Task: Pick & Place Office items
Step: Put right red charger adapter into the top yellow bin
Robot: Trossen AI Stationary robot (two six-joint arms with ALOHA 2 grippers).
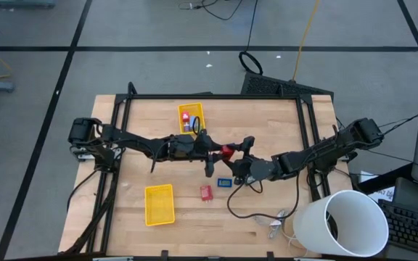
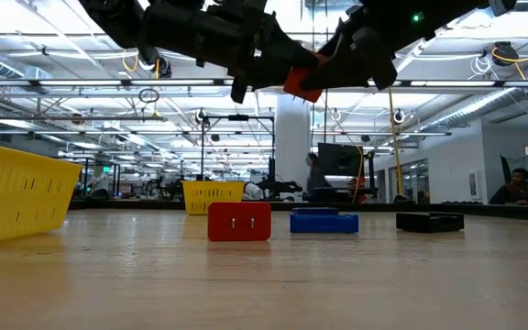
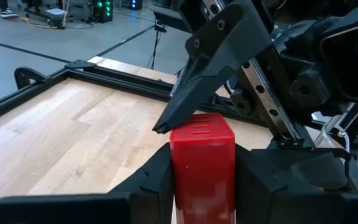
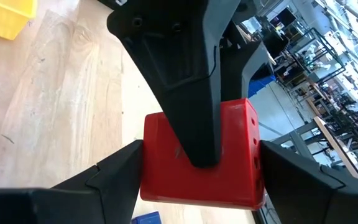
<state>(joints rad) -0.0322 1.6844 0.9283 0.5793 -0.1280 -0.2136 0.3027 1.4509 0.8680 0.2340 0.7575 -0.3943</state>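
Observation:
A red block (image 1: 227, 151) hangs in the air over the table's middle, between my two grippers. My left gripper (image 1: 213, 148) reaches in from the table's left, and my right gripper (image 1: 240, 151) from the right; both are shut on the block. On the wood below lie another red block (image 1: 206, 193), a blue piece (image 1: 224, 182) and a black piece (image 1: 210, 167), each flat on the table. In the low view the held block (image 2: 302, 81) is well above those pieces (image 2: 238, 221). My left gripper (image 3: 202, 163) pinches the red block by two opposite side faces (image 3: 178, 168), its fingers (image 3: 148, 180) coming level from the table's left. The block is lifted clear and stands upright between them. My right gripper (image 4: 201, 171) pinches the same block across its other pair of sides (image 4: 151, 162), fingers (image 4: 110, 177) level from the table's right. A left-arm finger crosses the block's face in front of the camera. The block is clear of the table.
A yellow tray (image 1: 182, 113) at the far side holds a few small pieces; a second yellow tray (image 1: 160, 204) lies near the front left. Silvery metal bits (image 1: 276, 221) and a white bucket (image 1: 343, 225) are at the front right. A black frame (image 1: 209, 96) rims the table.

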